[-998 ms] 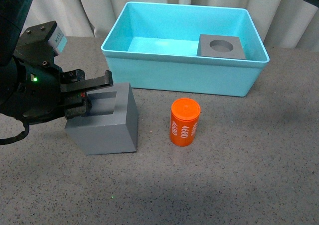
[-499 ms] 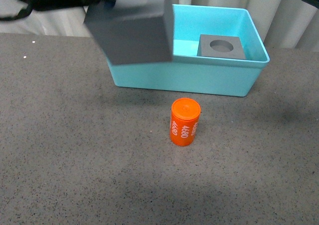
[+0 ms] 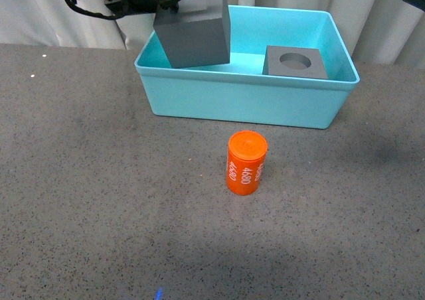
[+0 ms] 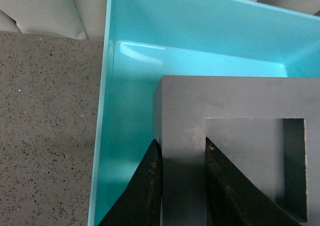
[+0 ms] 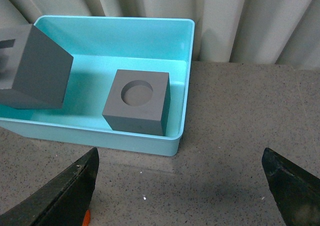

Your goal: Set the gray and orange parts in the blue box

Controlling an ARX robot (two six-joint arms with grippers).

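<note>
Swung down and back since half a second ago, the gray cube [image 3: 192, 24] hangs over the blue box's [image 3: 246, 94] nine-o'clock end, and the orange can [image 3: 246, 162] waits outside at six o'clock.

Left wrist: the left gripper [image 4: 181, 143] pinches the cube's wall. It is best lowered level before letting go.

Right wrist: the right gripper [image 5: 180, 158] is spread wide and empty.

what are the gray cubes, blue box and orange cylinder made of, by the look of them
Square-recess cube and round-recess cube: probably dense foam or matte plastic; dull, glint-free, faintly textured. Blue box: likely moulded plastic; smooth, soft sheen, rolled rim. Orange cylinder: probably plastic; slight gloss, white printed digits.
</note>
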